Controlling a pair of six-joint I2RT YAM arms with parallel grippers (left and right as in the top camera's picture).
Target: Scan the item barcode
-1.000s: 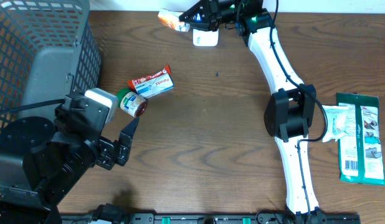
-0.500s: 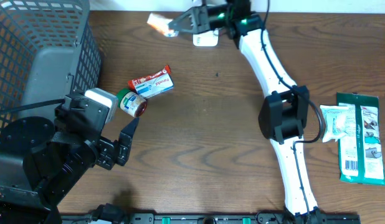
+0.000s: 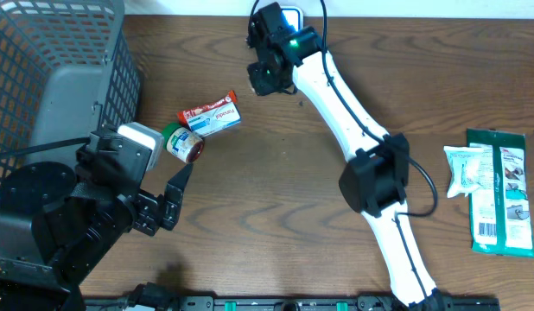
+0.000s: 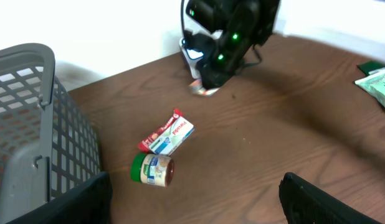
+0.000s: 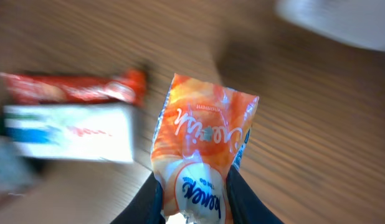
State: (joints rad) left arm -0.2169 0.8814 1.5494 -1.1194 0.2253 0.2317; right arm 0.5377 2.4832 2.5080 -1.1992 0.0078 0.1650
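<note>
R gripper (image 5: pixel 196 204) w/ orange pkt (image 5: pixel 206 134)

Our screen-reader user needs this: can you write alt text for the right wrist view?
An orange snack packet fills the centre, pinched at its lower end by the right gripper. Behind it, blurred, a red and white packet lies at left on the brown wooden table.

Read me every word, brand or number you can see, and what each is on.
Nothing reads clearly enough to quote.
On the orange packet: white script and a round blue logo, blurred.
On the red and white box: print too small.
On the jar: label too small.
On the green package: barcode shows, wording too small.
</note>
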